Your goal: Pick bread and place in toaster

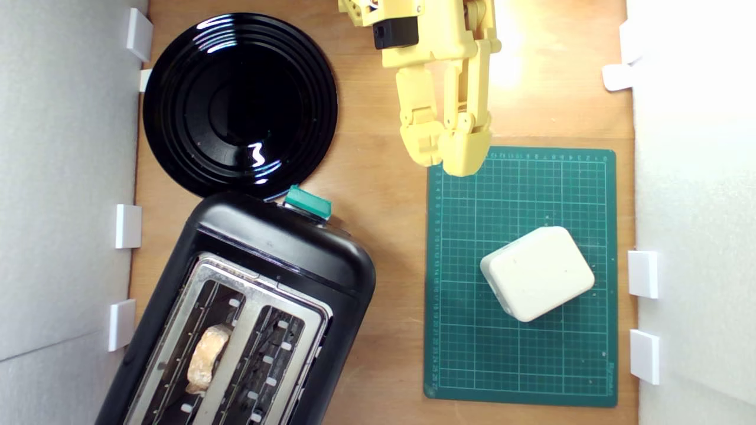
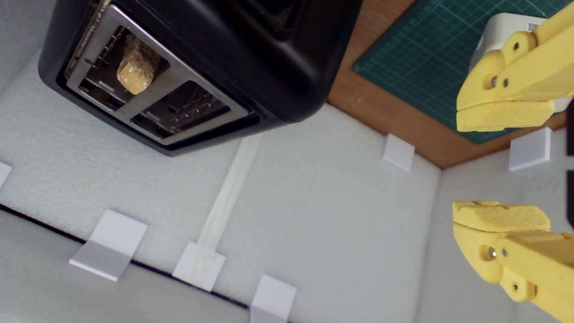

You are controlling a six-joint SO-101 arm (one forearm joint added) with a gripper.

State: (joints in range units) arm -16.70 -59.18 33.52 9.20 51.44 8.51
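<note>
Bread (image 1: 207, 358) standing in toaster (image 1: 331, 265) slot, end effector (image 2: 500, 166) wide and empty in wrist view, teal lever (image 1: 308, 202) only in exterior view

The arm (image 1: 440, 56) is built of pale yellow plastic in blocky, printed-looking segments with rounded corners, joined by hinged knuckles. A small black rectangular block (image 1: 394, 32) is set into its upper body in the exterior view. The yellow two-fingered gripper (image 2: 500, 168) ends in thick fingers with rounded outer tips. Each finger carries a flat yellow pad (image 2: 504, 115) with a rough, sponge-like, grainy face, slightly darker than the smooth shell around it. Small silver screws (image 2: 492, 253) and dark pin holes sit in the finger joints, two or three to each. A black part edges the wrist view beside the fingers.
</note>
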